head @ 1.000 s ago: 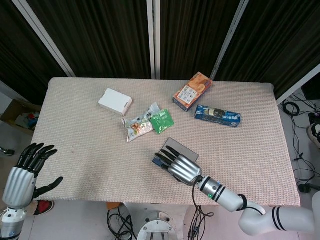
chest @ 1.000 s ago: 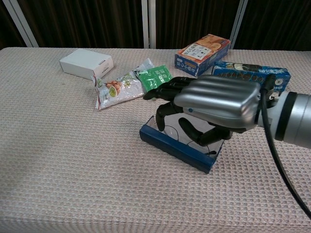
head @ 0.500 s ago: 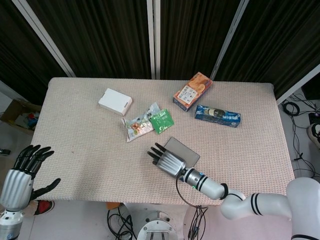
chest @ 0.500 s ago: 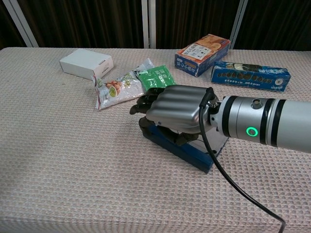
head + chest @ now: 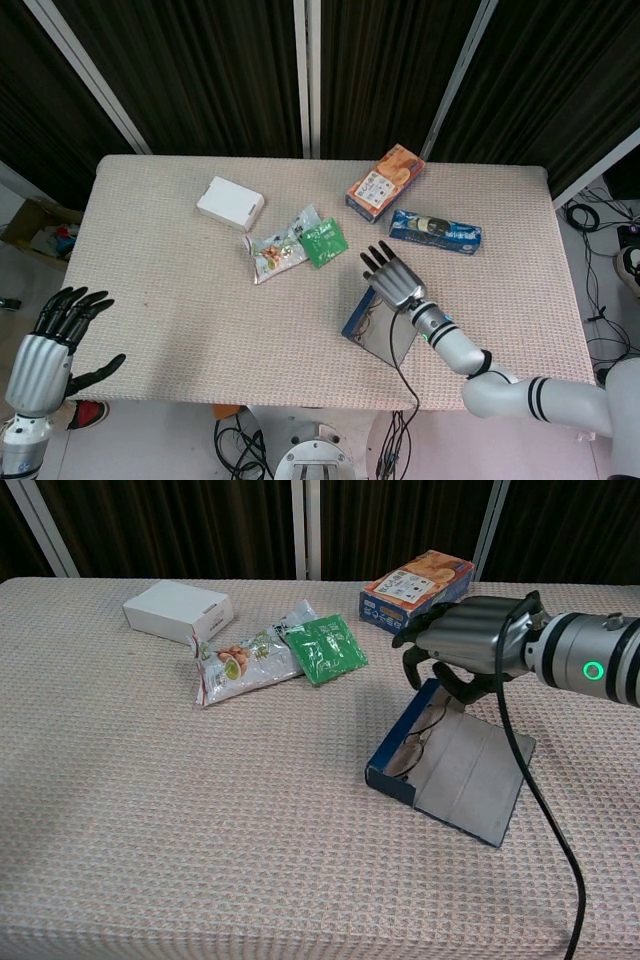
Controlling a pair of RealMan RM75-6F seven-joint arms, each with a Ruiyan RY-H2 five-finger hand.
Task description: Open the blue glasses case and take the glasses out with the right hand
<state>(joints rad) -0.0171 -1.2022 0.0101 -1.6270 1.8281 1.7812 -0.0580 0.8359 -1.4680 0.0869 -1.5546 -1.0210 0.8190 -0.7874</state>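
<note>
The blue glasses case (image 5: 352,325) (image 5: 390,775) lies open on the table right of centre. Its grey lid (image 5: 470,775) (image 5: 392,342) is folded out flat toward the front edge. Thin wire glasses (image 5: 415,742) rest inside the blue tray. My right hand (image 5: 392,277) (image 5: 465,640) has the far end of the case between its thumb and fingers, turning it. My left hand (image 5: 52,342) hangs off the table's front left corner, fingers spread and empty; only the head view shows it.
A white box (image 5: 231,203) (image 5: 178,610) sits at the back left. A snack bag (image 5: 275,252) and a green packet (image 5: 322,242) (image 5: 325,650) lie at centre. An orange box (image 5: 385,182) (image 5: 415,590) and a blue biscuit pack (image 5: 435,231) are behind the hand.
The case has slid and turned to the right, and its lid now lies flat toward the front. My right hand has stayed at the same end of the case, swinging it from the left to the back.
</note>
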